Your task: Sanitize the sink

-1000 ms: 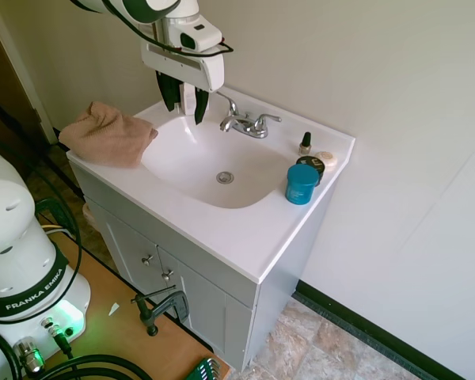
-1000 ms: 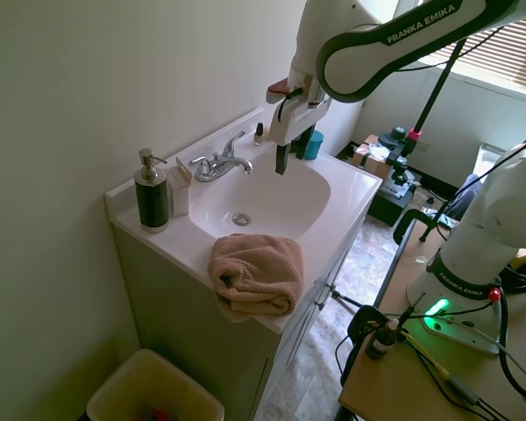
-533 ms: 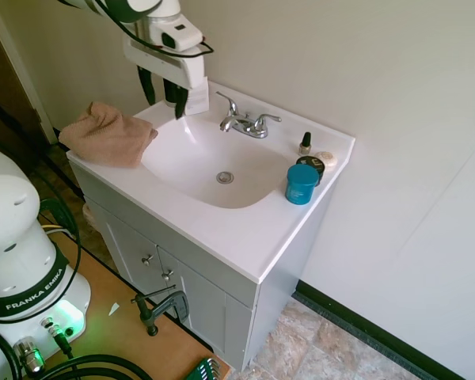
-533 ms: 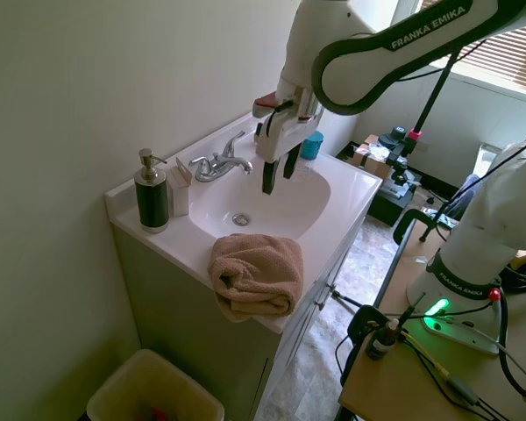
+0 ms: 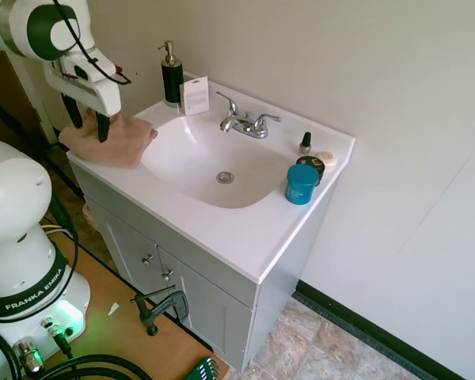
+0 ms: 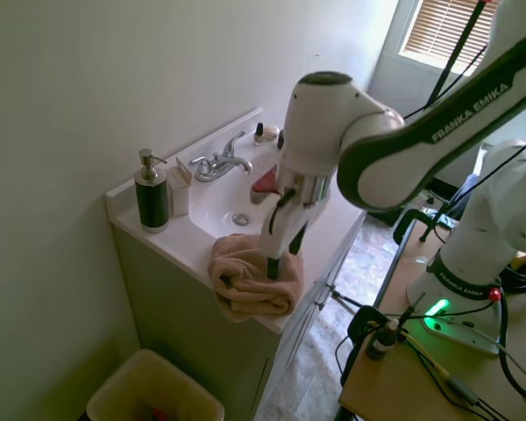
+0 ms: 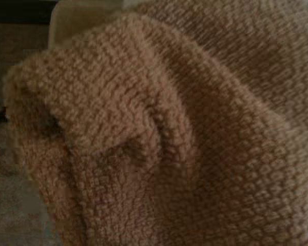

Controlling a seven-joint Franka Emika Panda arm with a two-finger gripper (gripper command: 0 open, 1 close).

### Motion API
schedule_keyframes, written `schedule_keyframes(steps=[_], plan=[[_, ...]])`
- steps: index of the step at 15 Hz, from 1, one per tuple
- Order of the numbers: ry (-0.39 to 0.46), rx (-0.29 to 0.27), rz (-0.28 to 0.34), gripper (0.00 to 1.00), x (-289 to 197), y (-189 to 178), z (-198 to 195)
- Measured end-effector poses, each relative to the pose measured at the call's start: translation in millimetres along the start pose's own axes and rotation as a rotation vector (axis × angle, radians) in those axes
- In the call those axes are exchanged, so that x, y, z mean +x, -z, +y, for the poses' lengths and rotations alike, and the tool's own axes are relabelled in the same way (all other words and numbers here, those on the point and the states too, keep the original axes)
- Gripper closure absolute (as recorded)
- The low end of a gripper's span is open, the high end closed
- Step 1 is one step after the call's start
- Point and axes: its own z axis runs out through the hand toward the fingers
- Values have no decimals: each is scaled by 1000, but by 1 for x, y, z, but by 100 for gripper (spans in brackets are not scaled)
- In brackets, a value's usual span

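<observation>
I am positioning my claw point(image 5: 88, 124), fingers spread and gripping nothing, just above the crumpled tan terry towel point(image 5: 111, 135), with the glossy white rounded sink point(image 5: 214, 162) lying beside it; a shallow pinch risks dragging the overhanging towel off the edge.

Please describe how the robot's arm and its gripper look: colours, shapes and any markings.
The arm is glossy white with rounded, bulbous joints, dark bands at the joints and grey "FRANKA EMIKA" lettering. A black cable runs along it. The gripper has a white boxy body and two slim black fingers.
</observation>
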Motion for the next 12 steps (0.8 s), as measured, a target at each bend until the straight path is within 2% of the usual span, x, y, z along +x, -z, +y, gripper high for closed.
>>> schedule_keyframes(steps=[3, 8, 10, 12], plan=[[4, 15, 16, 0, 0, -16, -5], [-10, 76, 73, 0, 14, 23, -12], [-1, 63, 89, 0, 20, 20, -9], [14, 52, 95, 0, 21, -1, -10]])
